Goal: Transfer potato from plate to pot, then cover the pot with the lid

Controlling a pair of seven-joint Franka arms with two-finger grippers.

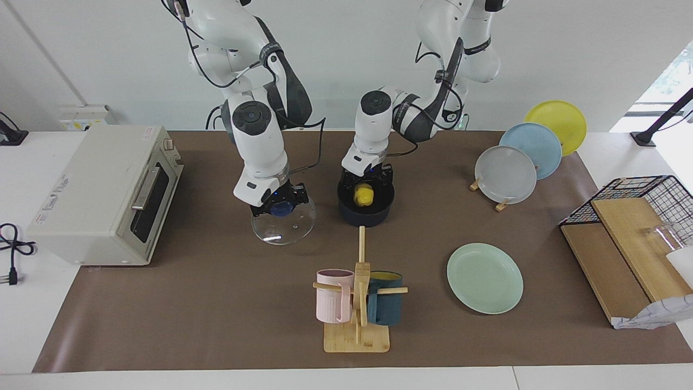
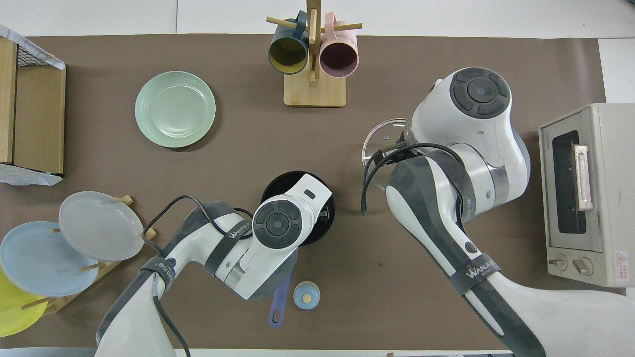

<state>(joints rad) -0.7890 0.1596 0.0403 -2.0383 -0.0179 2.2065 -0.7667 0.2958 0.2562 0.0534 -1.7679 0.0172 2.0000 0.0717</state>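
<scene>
The yellow potato (image 1: 363, 195) lies inside the dark navy pot (image 1: 364, 215), in the middle of the table toward the robots. My left gripper (image 1: 365, 186) reaches down into the pot, open, with a finger on either side of the potato. In the overhead view its wrist covers most of the pot (image 2: 278, 183); the blue handle (image 2: 279, 305) points toward the robots. Beside the pot, toward the right arm's end, my right gripper (image 1: 279, 207) is shut on the blue knob of the glass lid (image 1: 287, 230). The lid is held up off the mat. The mint-green plate (image 1: 484, 277) is bare.
A toaster oven (image 1: 103, 195) stands at the right arm's end. A mug rack (image 1: 357, 303) with two mugs is farther from the robots than the pot. Upright plates in a rack (image 1: 506, 173) and a wire basket with boards (image 1: 628, 238) fill the left arm's end. A small round light-blue object (image 2: 306, 295) sits by the pot handle.
</scene>
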